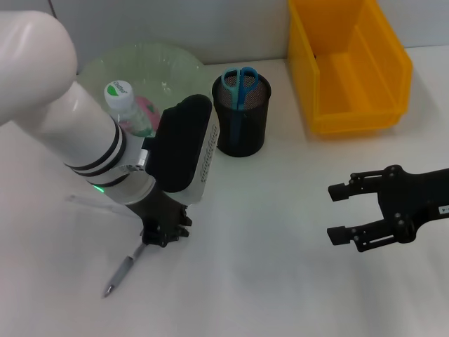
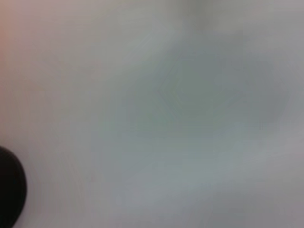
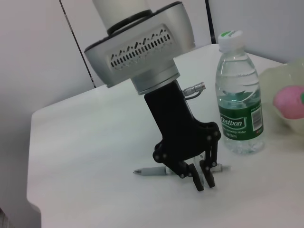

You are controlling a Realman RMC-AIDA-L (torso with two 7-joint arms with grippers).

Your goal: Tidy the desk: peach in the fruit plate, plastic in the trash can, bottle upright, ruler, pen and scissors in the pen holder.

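Observation:
My left gripper (image 1: 165,233) is down on the table with its fingers nearly closed just to the right of a grey pen (image 1: 123,272). The pen lies flat; in the right wrist view it (image 3: 151,171) sticks out on both sides of the left gripper (image 3: 200,178). A clear ruler (image 1: 95,203) lies flat just left of that gripper. The water bottle (image 1: 126,105) stands upright beside the green fruit plate (image 1: 168,60), which holds the pink peach (image 1: 149,107). Blue scissors (image 1: 239,86) stand in the black mesh pen holder (image 1: 242,126). My right gripper (image 1: 342,213) hovers open and empty at the right. The water bottle is plastic.
A yellow bin (image 1: 347,70) stands at the back right. The left arm's body (image 1: 184,144) hangs over the table between the bottle and the pen holder. The left wrist view shows only blurred table surface (image 2: 180,114).

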